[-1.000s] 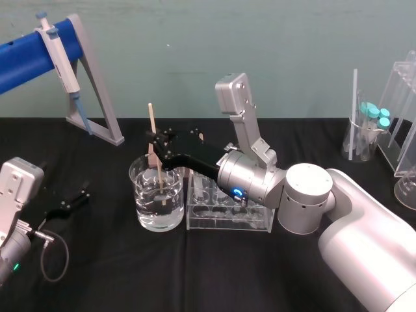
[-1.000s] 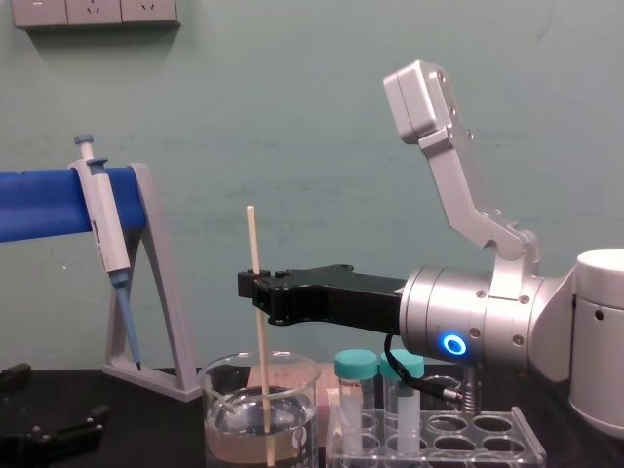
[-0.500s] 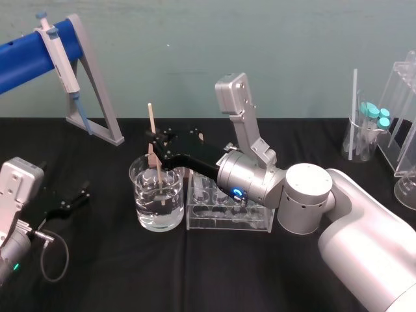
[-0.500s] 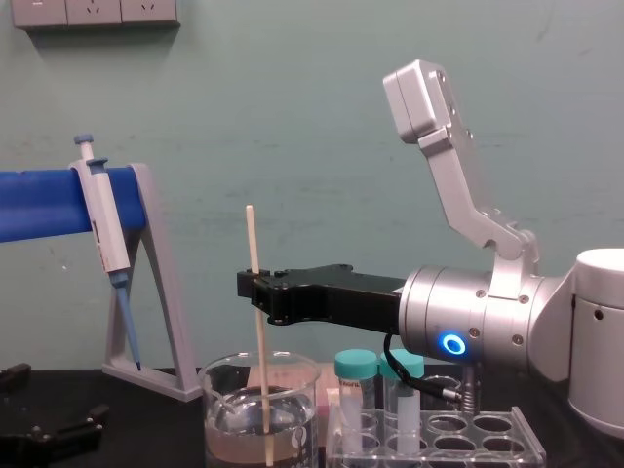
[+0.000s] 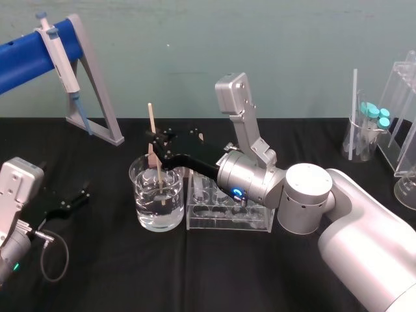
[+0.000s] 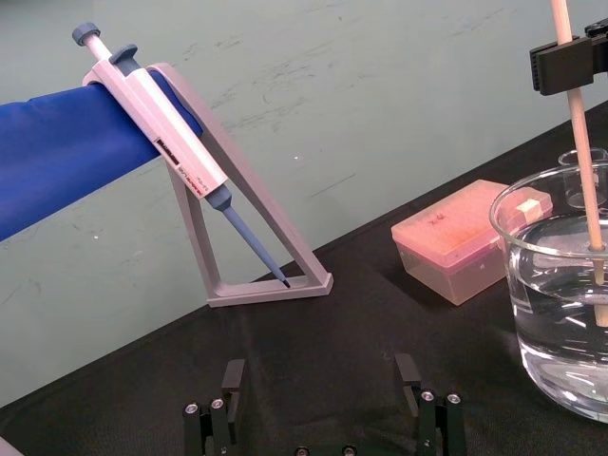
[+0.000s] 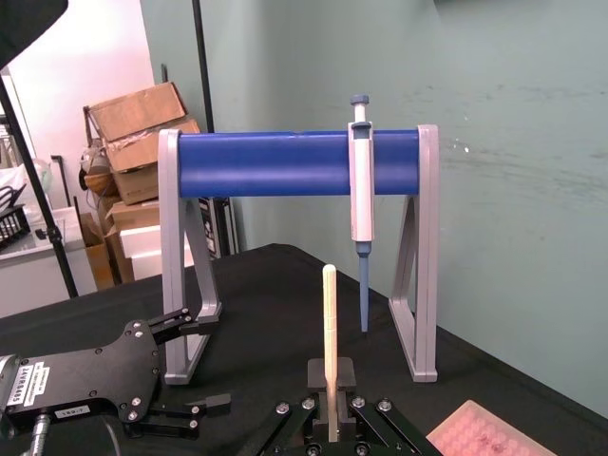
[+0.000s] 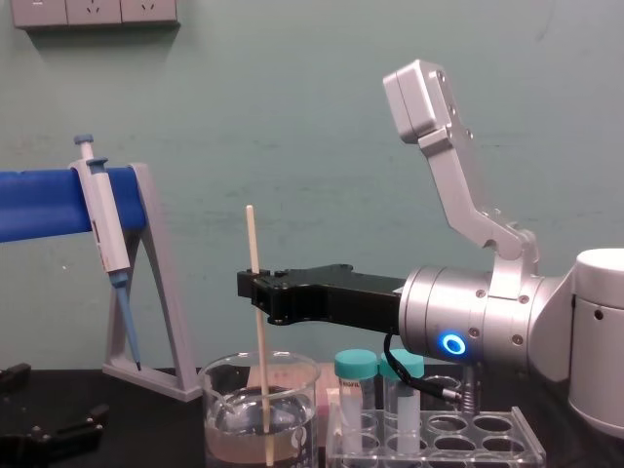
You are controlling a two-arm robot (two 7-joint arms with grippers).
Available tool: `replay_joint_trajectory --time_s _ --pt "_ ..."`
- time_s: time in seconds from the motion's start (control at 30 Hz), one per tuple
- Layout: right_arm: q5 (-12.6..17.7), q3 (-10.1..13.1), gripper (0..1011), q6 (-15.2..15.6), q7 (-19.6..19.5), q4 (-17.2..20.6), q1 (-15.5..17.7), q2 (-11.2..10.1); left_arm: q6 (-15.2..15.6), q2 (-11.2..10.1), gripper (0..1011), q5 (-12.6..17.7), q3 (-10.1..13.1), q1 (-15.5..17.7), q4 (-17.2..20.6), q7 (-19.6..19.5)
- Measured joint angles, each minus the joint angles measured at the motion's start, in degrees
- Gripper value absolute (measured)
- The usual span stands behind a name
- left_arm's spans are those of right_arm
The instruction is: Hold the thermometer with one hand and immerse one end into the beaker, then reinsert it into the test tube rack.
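Note:
The thermometer (image 5: 151, 120) is a thin cream-white rod standing nearly upright, its lower end dipped in the water of the large clear beaker (image 5: 139, 195). My right gripper (image 5: 156, 140) is shut on the rod just above the beaker's rim. From the side, the chest view has the gripper (image 8: 255, 291) clamping the thermometer (image 8: 252, 239) over the beaker (image 8: 220, 429). The clear test tube rack (image 5: 227, 220) stands right beside the beaker. My left gripper (image 6: 323, 389) is held open and empty above the table at the left, apart from the beaker (image 6: 532, 285).
A blue-grey pipette (image 5: 60, 55) hangs on the grey stand with the blue bar (image 5: 97, 97) at the back left. A pink tip box (image 6: 454, 237) sits behind the beaker. Two teal-capped tubes (image 8: 356, 390) stand in the rack. Glassware (image 5: 367, 130) is at the far right.

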State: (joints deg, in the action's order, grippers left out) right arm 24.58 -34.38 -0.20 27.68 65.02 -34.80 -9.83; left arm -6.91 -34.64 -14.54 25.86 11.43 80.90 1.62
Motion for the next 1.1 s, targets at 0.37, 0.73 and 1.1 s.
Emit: replay_joint_trajectory --time_s 0.37,0.73,1.1 --pt "0.0 0.0 53 0.0 -0.02 0.0 0.0 0.0 0.0 0.0 1004 0.0 0.0 0.0 0.0 0.0" --pt "0.0 0.0 53 0.0 -0.01 0.0 0.0 0.0 0.0 0.0 1004 0.0 0.0 0.0 0.0 0.0" --pt "0.0 0.0 53 0.0 -0.01 0.0 0.0 0.0 0.0 0.0 1004 0.0 0.0 0.0 0.0 0.0"
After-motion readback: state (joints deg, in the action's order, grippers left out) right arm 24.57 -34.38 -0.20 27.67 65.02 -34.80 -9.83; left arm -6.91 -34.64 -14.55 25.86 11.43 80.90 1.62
